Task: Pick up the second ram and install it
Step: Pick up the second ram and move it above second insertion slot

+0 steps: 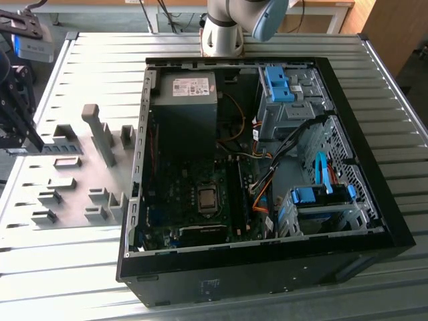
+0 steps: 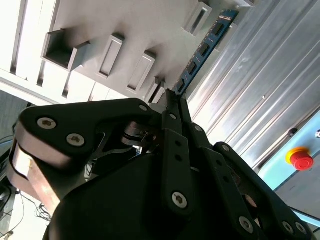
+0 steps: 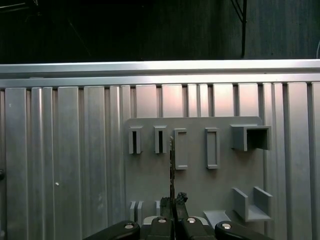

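My claw (image 2: 170,97) is pinched narrow on the second ram (image 2: 205,47). Both tips clamp one end of the blue stick. The rest runs straight out from the tips, with black chips in a row along its face.

In the first wrist view the stick is edge-on, a thin dark line running out from between my fingertips (image 3: 181,199) across the grey holder plate (image 3: 200,185). It passes between two of the plate's upright slot frames. Cannot tell whether its far end touches the plate or hangs just clear.

The plate lies flat on the ribbed metal table (image 3: 75,150). It carries a row of narrow slot frames, an open box-shaped pocket and some low brackets. A red button (image 2: 301,159) sits on a pale blue box beyond the table.

Exterior view: my wrist end (image 1: 15,110) is black hardware at about 9 o'clock of the frame, over the outer end of the holder plate. The open computer case (image 1: 374,221) lies on its side at 3 o'clock from the plate, well apart from my claw.

Inside the case:
- power supply (image 1: 184,100) at 11 o'clock
- motherboard (image 1: 180,200) at 7 o'clock, with the square processor socket (image 1: 207,198) near its middle
- drive cage (image 1: 304,221) with blue latches at 4 o'clock

The arm base (image 1: 224,30) stands at 12 o'clock of the case, just beyond its wall.
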